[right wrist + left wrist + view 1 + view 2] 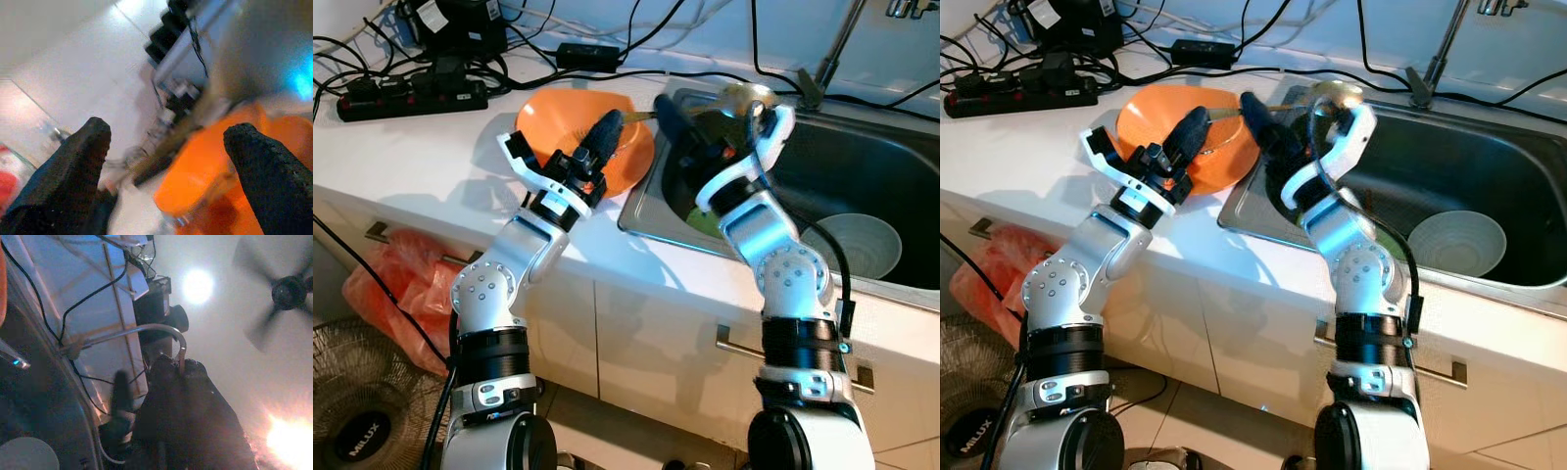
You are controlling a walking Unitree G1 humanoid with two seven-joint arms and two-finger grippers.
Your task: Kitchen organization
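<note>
Left arm: I see it bent at the elbow, forearm rising toward 1 o'clock.
Left end effector (604, 137): black fingers pressed together, tips pointing to 1 o'clock.
Right arm: forearm leans toward 11 o'clock.
Right end effector (166, 142): fingers spread wide apart, a utensil's handle between them.

white countertop (431, 157) — orange bowl (563, 122), black power strip (411, 98), inset steel sink (862, 166)

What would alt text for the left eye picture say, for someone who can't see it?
Two silver robot arms reach over a white counter: the left gripper sits over an orange bowl, the right gripper above the steel sink's edge. A white bowl lies inside.
</note>
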